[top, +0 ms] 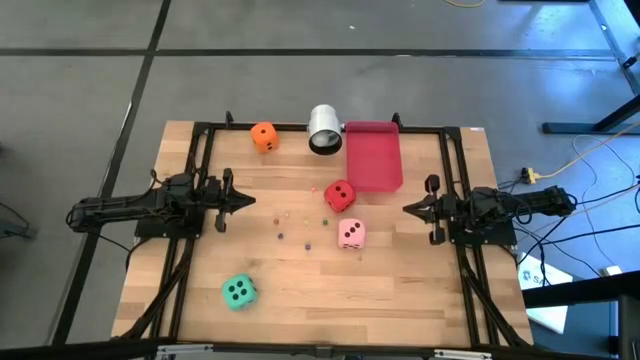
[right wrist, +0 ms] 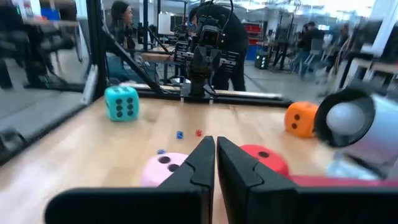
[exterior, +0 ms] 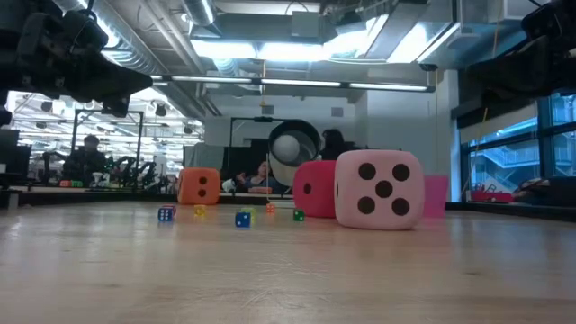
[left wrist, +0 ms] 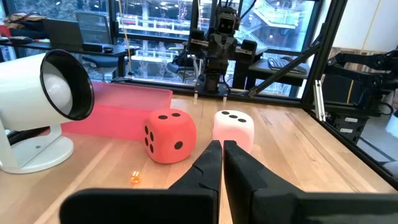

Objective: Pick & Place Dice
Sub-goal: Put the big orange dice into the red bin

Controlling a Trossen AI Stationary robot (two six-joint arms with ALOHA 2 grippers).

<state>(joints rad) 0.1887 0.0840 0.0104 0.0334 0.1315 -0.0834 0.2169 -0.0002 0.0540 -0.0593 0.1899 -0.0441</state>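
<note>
Four dice lie on the wooden table (top: 400, 290): the red die (top: 339, 195) sits near the middle, just beside the flat red tray (top: 373, 155), with the pink die (top: 351, 234) close in front of it; the orange die (top: 264, 137) rests at the far edge, near the white lamp; the green die (top: 238, 292) sits apart toward the near left. Tiny coloured dice (top: 296, 228) are scattered mid-table. The left hand (top: 247, 201) and right hand (top: 409, 208) hover at opposite sides, both closed and empty.
</note>
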